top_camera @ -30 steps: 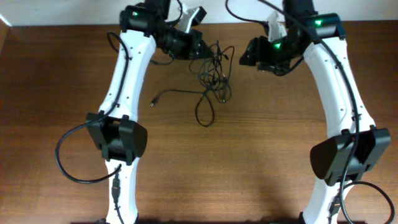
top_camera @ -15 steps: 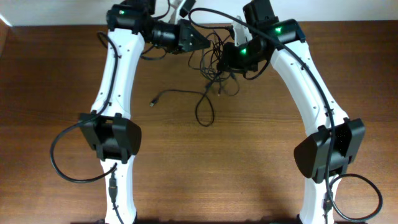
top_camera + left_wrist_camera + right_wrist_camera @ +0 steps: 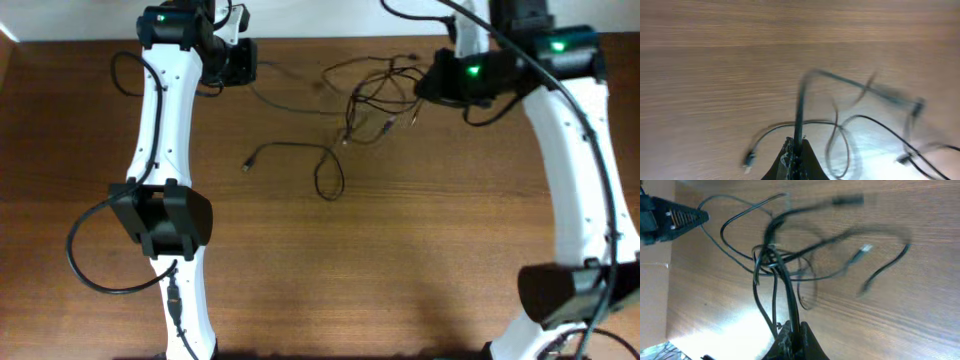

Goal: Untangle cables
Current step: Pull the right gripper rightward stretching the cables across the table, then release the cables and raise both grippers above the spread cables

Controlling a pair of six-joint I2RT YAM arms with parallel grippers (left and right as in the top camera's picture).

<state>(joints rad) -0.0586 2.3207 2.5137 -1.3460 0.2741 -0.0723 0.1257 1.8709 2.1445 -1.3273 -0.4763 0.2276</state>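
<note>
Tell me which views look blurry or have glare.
Overhead: right arm and moving cables blurred, but evenly lit. Left wrist: cables smeared by motion blur, white glare on the table at lower right. Right wrist: upper cables blurred, bright glare on the table at lower left.

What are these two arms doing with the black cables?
Two robot arms hold a tangle of thin black cables stretched between them. The left arm has its jaws shut on one strand; the right arm has its jaws shut on several. One loop, ending in a plug, lies on the wooden table.

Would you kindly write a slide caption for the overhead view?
Left gripper and right gripper, each shut on the cables, hold them strung across the table.
</note>
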